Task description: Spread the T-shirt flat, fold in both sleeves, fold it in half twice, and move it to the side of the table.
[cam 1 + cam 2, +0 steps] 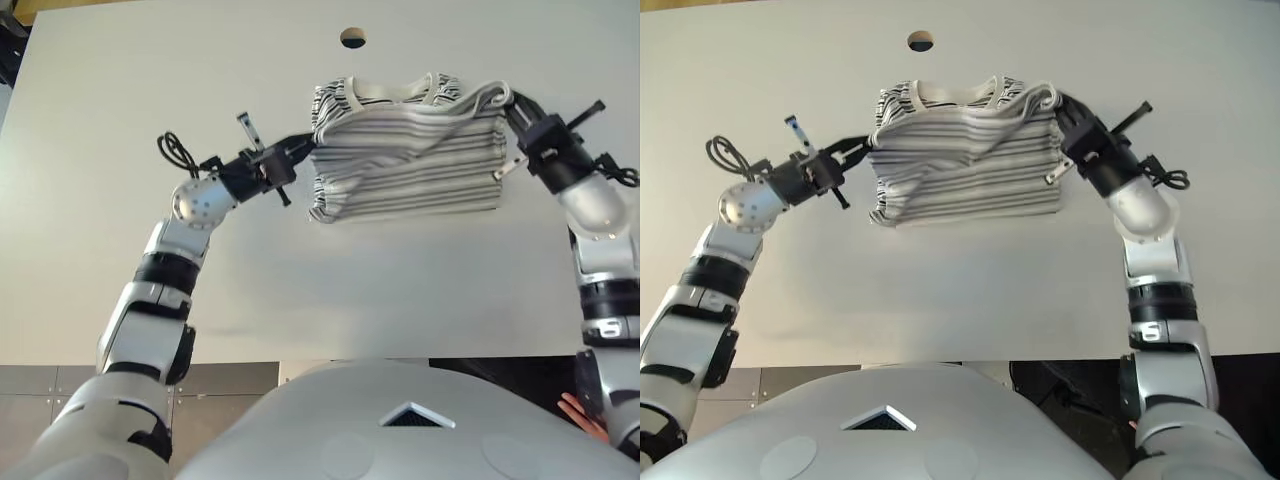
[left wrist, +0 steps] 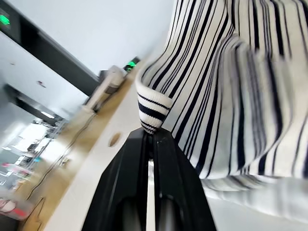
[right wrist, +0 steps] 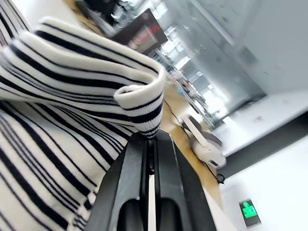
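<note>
Looking down through the left eye view: striped T-shirt lies in a folded block on the white table, centre and towards the far side; collar on its far edge; round hole in the tabletop just beyond it. Left gripper sits at the block's far left corner, right gripper at its far right corner; both touch the cloth. The top layer sags in slanted creases between the two corners.

Right eye view: same layout; T-shirt between the two arms, left gripper and right gripper at opposite far corners; near edge of the block lies flat on the table.

Left wrist view: black fingers pressed together with only a thin slit between them; a rolled striped edge of the shirt is pinched at their tips; striped fabric runs away from the pinch.

Right wrist view: black fingers likewise nearly closed, nipping a curled striped edge at the tips; the rest of the fabric bunches on one side of the pinch.
</note>
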